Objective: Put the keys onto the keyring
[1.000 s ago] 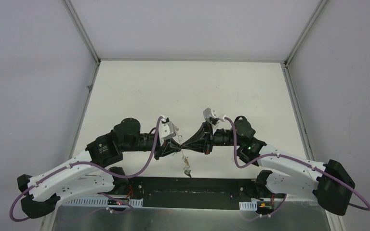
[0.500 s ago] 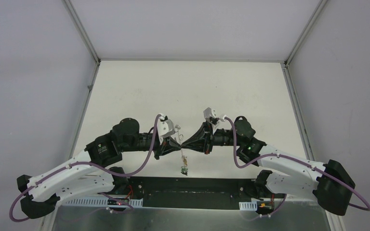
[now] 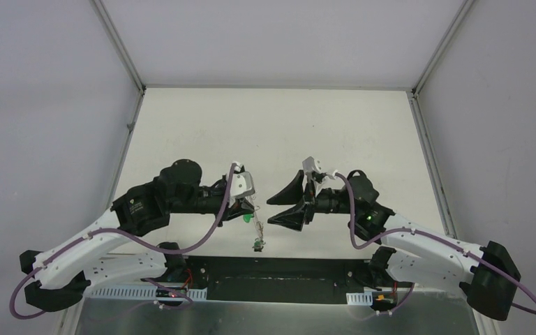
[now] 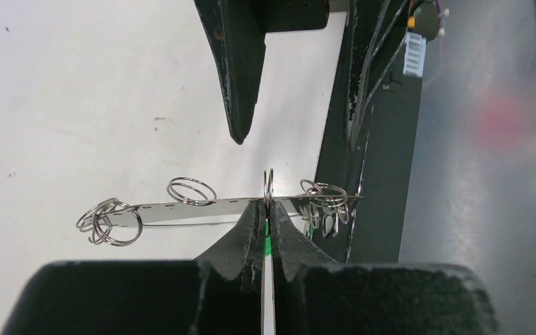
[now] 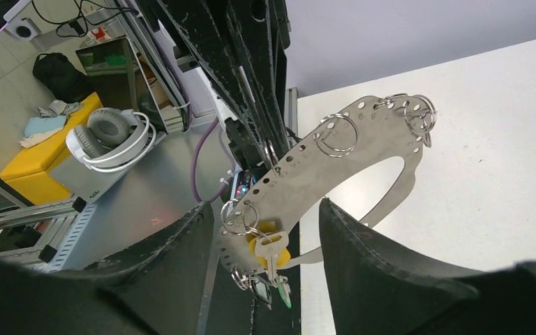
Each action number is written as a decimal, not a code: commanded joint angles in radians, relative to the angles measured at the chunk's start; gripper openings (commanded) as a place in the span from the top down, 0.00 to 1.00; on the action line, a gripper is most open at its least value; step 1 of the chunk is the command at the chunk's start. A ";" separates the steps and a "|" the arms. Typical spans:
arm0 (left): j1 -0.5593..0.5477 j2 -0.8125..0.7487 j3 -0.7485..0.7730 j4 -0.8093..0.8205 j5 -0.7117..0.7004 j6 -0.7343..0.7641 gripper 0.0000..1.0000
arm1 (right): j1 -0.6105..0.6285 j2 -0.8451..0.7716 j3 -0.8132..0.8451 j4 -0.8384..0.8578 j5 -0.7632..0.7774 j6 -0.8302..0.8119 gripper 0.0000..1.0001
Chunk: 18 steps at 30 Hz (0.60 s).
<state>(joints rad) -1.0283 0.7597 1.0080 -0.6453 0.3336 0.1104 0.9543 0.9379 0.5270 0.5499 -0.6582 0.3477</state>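
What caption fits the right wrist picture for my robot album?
Open right gripper faces a flat, hole-punched grey metal keyring pinched by the left gripper, one small yellow-headed key dangling.

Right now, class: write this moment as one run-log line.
left end effector: shut on keyring | right end effector: open | yellow key: on keyring

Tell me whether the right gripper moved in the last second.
Yes: the right gripper opened and drew slightly right, off the keyring.
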 commanded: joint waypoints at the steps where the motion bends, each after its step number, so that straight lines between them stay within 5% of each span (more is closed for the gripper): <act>1: -0.007 0.114 0.150 -0.209 0.006 0.090 1.00 | 0.001 -0.021 0.020 -0.011 0.013 -0.026 0.41; 18: -0.006 0.486 0.598 -0.683 0.025 0.104 1.00 | 0.024 0.156 0.073 0.138 -0.047 0.035 0.59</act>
<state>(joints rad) -1.0283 1.2163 1.5246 -1.2415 0.3405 0.2073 0.9646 1.0702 0.5411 0.5827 -0.6788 0.3634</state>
